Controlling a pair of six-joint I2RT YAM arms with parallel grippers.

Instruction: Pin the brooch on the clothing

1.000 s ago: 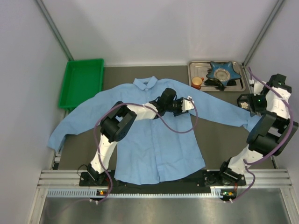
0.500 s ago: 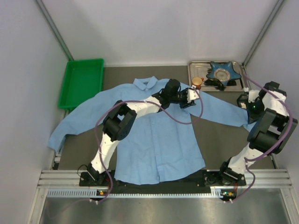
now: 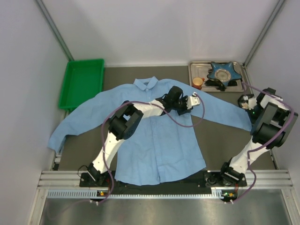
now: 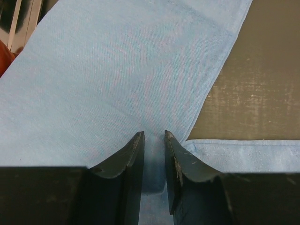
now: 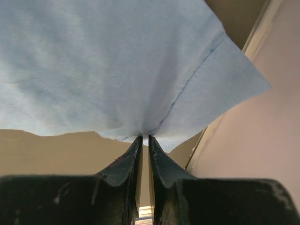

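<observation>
The clothing, a light blue shirt, lies spread flat on the dark table with its collar to the far side. My left gripper reaches over its right shoulder where the sleeve begins. In the left wrist view the left gripper is open by a narrow gap, its tips down on the cloth near the sleeve's underarm seam. My right gripper is at the far end of the right sleeve. In the right wrist view the right gripper is shut on the cuff's edge, which hangs raised. The brooch is hidden from all views.
A metal tray at the back right holds an orange cup and a blue star-shaped dish. A green bin stands at the back left. White walls close in on both sides, the right one near my right arm.
My left gripper has hardly moved along the shirt's shoulder, only narrowing a little. My right gripper has closed on the sleeve's cuff and shifted toward the front.
</observation>
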